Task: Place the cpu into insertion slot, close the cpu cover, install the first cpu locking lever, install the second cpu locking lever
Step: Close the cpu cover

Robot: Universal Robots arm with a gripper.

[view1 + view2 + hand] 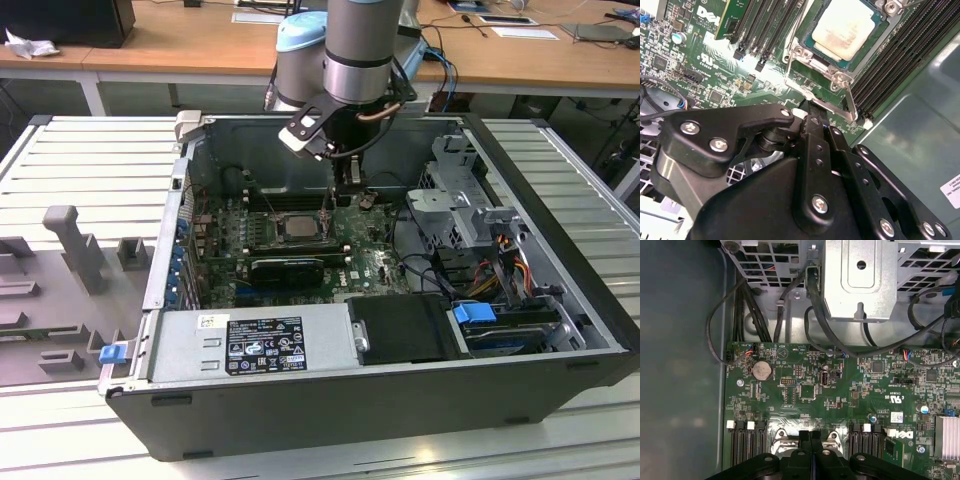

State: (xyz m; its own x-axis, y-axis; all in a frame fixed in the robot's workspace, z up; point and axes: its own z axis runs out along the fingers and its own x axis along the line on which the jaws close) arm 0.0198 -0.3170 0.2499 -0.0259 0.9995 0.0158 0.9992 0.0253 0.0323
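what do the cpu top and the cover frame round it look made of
cpu: a metal lid, going by its pale silvery-beige matte face with dull smudges.
cpu cover: probably bare stamped steel, going by its thin grey edges and the bright glints at its corners.

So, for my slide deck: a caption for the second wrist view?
Black gripper close beside the cpu cover, the cpu seated within its cut-out.

The cpu (pixel 842 30) lies framed by the metal cover (pixel 815 64) (long black memory slots (pixel 905 55) alongside), with the black gripper (pixel 812 107) close against a thin lever (pixel 850 102).
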